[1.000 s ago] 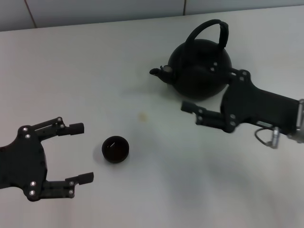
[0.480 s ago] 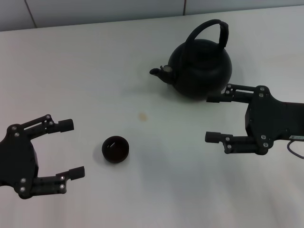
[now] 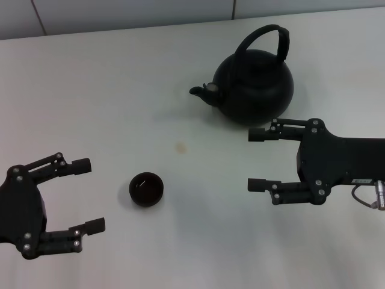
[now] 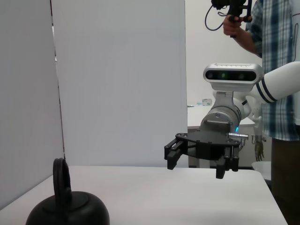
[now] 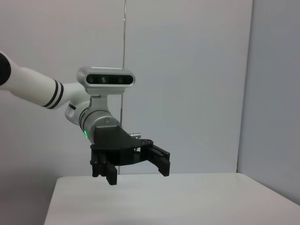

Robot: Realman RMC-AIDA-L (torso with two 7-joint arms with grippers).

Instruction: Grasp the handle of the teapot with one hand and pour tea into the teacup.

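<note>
Nearest the robot, the left gripper (image 3: 89,194) is held well above the tabletop (image 3: 108,96), its jaws spread wide and nothing between them. Just beyond it the teacup (image 3: 146,189) stands upright on the tabletop, dark inside; whether tea is in it cannot be told. On the other side, the right gripper (image 3: 260,159) is held level, its jaws also wide apart and empty, pointed toward the middle, just in front of the teapot's belly and apart from it. Farthest off, the teapot (image 3: 255,84) sits upright, handle (image 3: 264,36) arched above it, spout (image 3: 197,91) turned toward the cup's side. Neither gripper has hold of the handle. The scene fits either an approach to the handle or a teapot set back after pouring, so no next move is settled.
</note>
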